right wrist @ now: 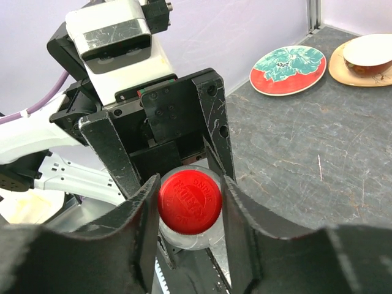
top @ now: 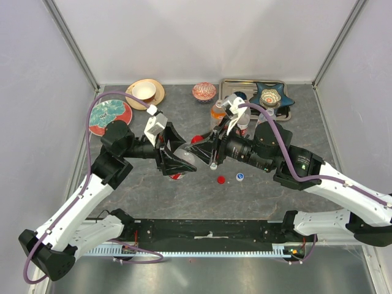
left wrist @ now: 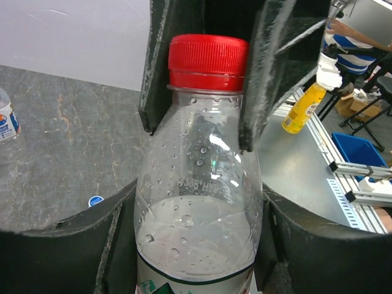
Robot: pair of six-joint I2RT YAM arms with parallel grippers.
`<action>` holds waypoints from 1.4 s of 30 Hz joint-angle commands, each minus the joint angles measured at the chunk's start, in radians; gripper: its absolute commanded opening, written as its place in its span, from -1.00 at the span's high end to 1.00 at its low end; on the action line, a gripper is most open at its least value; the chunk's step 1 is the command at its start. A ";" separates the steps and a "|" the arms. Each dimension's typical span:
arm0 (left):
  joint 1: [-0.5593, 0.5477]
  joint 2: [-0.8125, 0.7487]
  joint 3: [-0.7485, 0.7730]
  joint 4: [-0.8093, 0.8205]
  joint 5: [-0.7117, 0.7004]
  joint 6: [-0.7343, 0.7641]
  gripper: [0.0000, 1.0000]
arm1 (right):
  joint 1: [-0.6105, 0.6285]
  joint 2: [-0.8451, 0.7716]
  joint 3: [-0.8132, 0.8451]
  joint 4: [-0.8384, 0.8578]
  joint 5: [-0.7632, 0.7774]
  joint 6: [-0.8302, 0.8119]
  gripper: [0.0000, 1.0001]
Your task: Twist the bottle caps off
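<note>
Now one bottle (left wrist: 196, 159) is gripped by its body only, centre of the overhead view.
My left hand (left wrist: 199, 190) clamps its body, my right hand (right wrist: 190, 184) is opening around the red cap (right wrist: 188, 203); I'd hold the body firm and twist squarely. The right wrist view alone shows the cap end-on, between the opening fingers.

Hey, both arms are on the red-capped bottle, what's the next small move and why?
Probably finish opening the right gripper, then close on the red cap again for another twist. Its jaws are opening off the cap, and the left gripper hugs the bottle body, so the bottle seems braced.
</note>
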 commanded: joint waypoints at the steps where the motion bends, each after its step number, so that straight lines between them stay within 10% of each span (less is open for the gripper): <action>1: -0.017 -0.021 0.014 -0.017 -0.011 0.065 -0.01 | -0.006 -0.002 0.047 0.056 0.014 0.026 -0.17; 6: -0.022 -0.023 0.014 -0.050 -0.161 0.101 0.05 | -0.006 -0.011 0.113 0.025 0.141 0.015 -0.54; 21: -0.292 -0.064 -0.007 -0.070 -0.975 0.352 0.12 | -0.006 0.102 0.227 -0.053 0.407 0.113 -0.45; 42: -0.312 -0.076 -0.020 -0.058 -1.009 0.352 0.14 | -0.006 0.116 0.188 -0.084 0.428 0.115 -0.28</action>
